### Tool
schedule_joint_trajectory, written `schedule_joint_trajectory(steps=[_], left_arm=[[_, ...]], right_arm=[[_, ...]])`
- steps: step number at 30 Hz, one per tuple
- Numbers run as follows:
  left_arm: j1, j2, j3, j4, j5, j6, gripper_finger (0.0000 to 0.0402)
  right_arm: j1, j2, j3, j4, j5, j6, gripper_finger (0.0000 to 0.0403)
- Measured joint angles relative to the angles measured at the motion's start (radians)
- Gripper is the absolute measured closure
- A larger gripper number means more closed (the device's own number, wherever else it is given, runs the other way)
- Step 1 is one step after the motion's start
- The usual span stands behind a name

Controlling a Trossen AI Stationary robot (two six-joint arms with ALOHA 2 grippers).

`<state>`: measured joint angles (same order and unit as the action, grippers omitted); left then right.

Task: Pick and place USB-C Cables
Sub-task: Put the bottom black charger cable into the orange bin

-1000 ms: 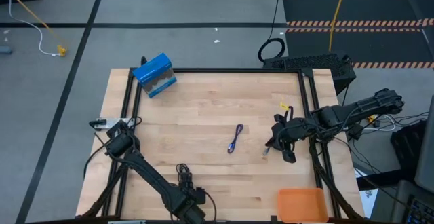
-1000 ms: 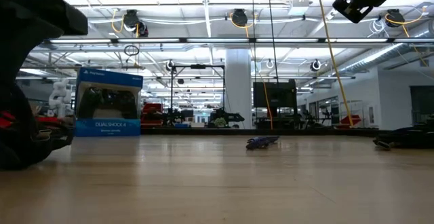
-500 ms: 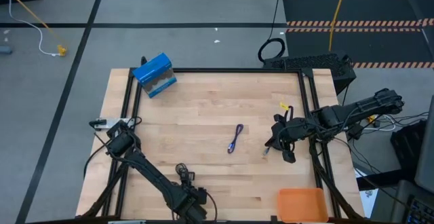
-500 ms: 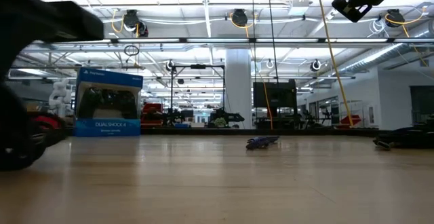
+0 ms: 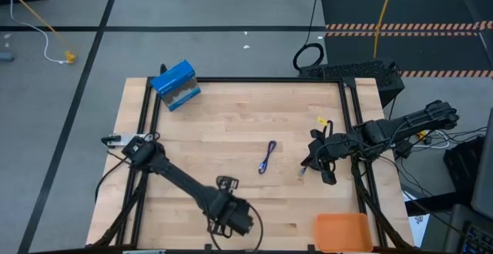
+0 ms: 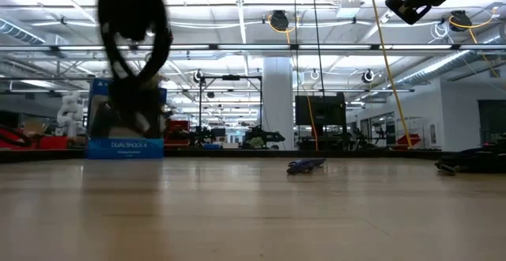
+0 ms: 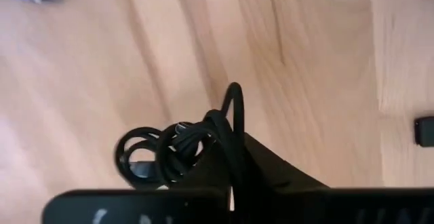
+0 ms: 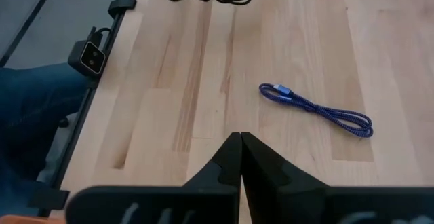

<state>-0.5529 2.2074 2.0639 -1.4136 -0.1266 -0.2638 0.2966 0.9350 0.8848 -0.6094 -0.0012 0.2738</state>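
My left gripper (image 5: 226,185) hangs above the table's near middle, shut on a black coiled USB-C cable (image 7: 169,153). In the low view that coil (image 6: 134,63) dangles under the gripper (image 6: 130,20). The purple-blue cable (image 5: 266,158) lies flat and folded into a looped bundle at the table's middle (image 8: 315,107) (image 6: 306,166). Another black cable (image 6: 466,162) lies on the table toward its right side. My right gripper (image 8: 241,139) is shut and holds nothing, raised over the right side (image 5: 314,160), a little right of the purple-blue cable. My left gripper pinches the black coil between its two fingers, on strands at one side of the bundle (image 7: 218,125). The fingers come from above. The coil is lifted clear of the table, and its loops (image 6: 136,71) hang loosely below the fingers.
A blue game-controller box (image 5: 176,85) stands at the far left corner. An orange tray (image 5: 343,229) sits at the near right corner. A large black cable ring (image 5: 308,56) lies on the floor past the far edge. Bare wood (image 5: 231,123) surrounds the purple-blue cable.
My left gripper has risen from table height near the front edge and swung toward the table's middle. It has taken the black coil with it, and the coil now hangs clear of the wood.
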Motion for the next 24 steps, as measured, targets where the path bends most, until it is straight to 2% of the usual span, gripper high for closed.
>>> schedule_joint_trajectory(steps=[7, 10, 14, 17, 21, 24], left_arm=[[0.06, 0.0, 0.212, -0.103, -0.016, 0.216, 0.0393], [0.083, 0.0, 0.292, -0.145, -0.036, 0.281, 0.0387], [0.111, -0.053, 0.276, -0.148, -0.083, 0.388, 0.0376], [0.134, -0.093, 0.277, -0.15, -0.103, 0.445, 0.0389], [0.177, -0.151, 0.277, -0.102, -0.119, 0.523, 0.0388], [0.213, -0.189, 0.277, -0.056, -0.137, 0.588, 0.0383]], right_arm=[[0.0, 0.0, 0.0, 0.0, 0.0, -0.025, 0.0403], [0.0, 0.0, 0.0, 0.0, 0.0, -0.025, 0.0403], [0.0, 0.0, 0.0, 0.0, 0.0, -0.025, 0.0403], [0.0, 0.0, 0.0, 0.0, 0.003, -0.011, 0.0403], [0.0, 0.0, 0.0, 0.016, 0.008, -0.007, 0.0403], [0.0, 0.0, 0.0, 0.031, 0.049, -0.012, 0.0403]])
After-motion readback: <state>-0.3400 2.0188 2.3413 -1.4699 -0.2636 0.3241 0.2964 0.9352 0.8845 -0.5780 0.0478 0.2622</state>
